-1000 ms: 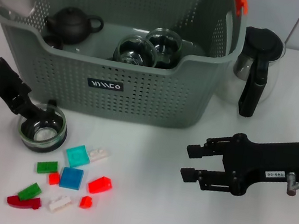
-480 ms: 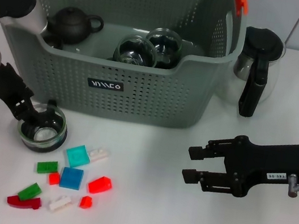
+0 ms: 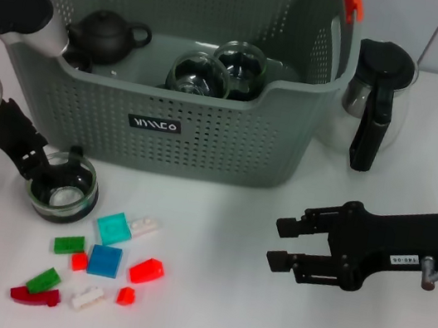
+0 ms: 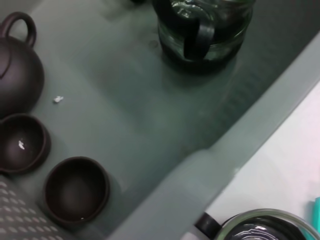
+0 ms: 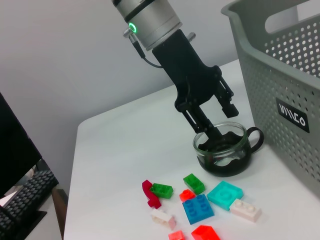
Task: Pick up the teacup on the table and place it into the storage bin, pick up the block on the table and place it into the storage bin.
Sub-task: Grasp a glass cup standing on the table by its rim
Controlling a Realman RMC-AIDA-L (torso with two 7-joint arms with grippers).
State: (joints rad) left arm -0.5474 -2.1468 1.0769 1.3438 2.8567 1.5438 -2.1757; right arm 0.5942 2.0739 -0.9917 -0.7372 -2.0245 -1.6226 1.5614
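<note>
While the left gripper (image 3: 55,179) is reaching into the teacup (image 3: 62,189) at 8 o'clock, one finger is sitting inside the rim and one outside; I cannot tell if it is clamping. The bin (image 3: 206,141) is standing at 12 o'clock. Blocks (image 3: 106,261) are lying beside the cup. The right gripper (image 3: 283,241) is hovering with fingers apart at 4 o'clock.

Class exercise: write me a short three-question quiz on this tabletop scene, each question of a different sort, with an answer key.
1. True or false: the left gripper has a finger inside the glass teacup.
2. Which gripper hangs open over the table: A left, B right?
3. Fill in: the black teapot sits inside the storage ____.

Key: 1 true; 2 B; 3 bin.
</note>
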